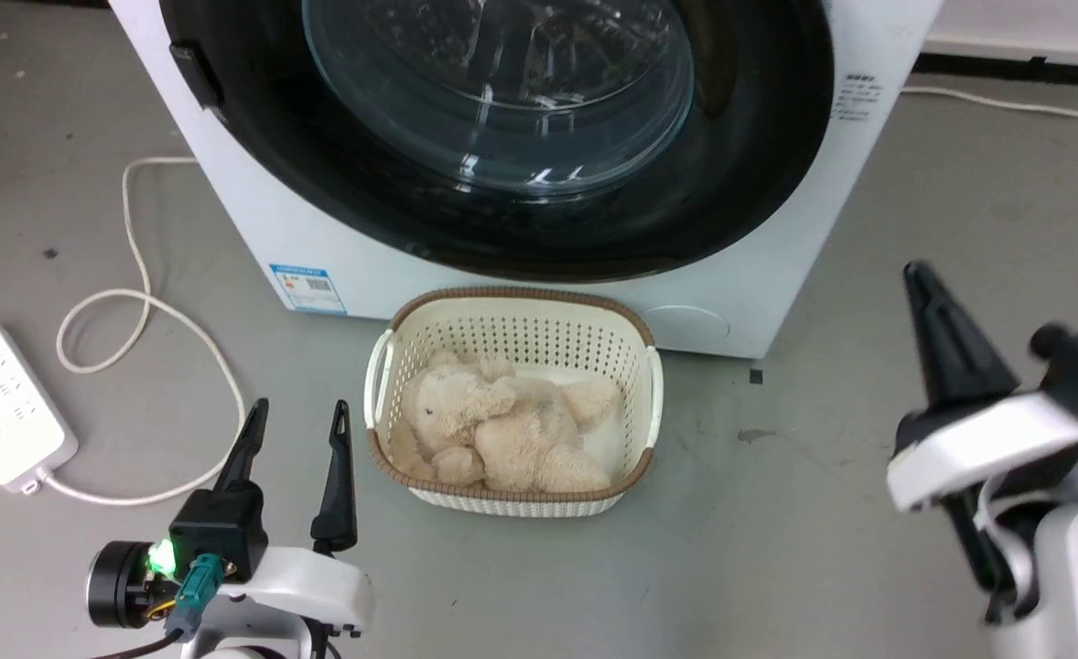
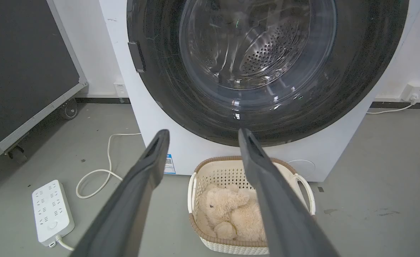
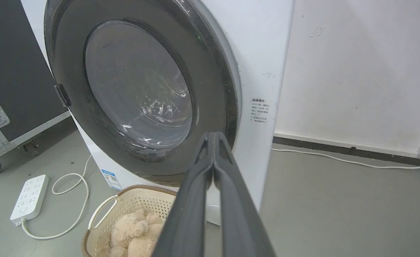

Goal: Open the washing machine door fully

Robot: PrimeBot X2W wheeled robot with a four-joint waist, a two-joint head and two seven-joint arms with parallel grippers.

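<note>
From the head, the door [image 1: 502,110] lies flush on the machine [image 1: 255,210], a basket [image 1: 512,295] (teddy [image 1: 493,421] inside) before it. Left wrist: the left gripper [image 2: 203,131] faces the door, jaws wide apart, empty. Right wrist: the right gripper [image 3: 213,134] has its jaws pressed together, empty.

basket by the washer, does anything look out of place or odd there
Nothing looks spilled or broken. One oddity: the basket, holding a plush toy, sits on the floor close in front of the washing machine, just under the closed washing machine door. It seems to lie below the door's swing, but I cannot be sure.
</note>
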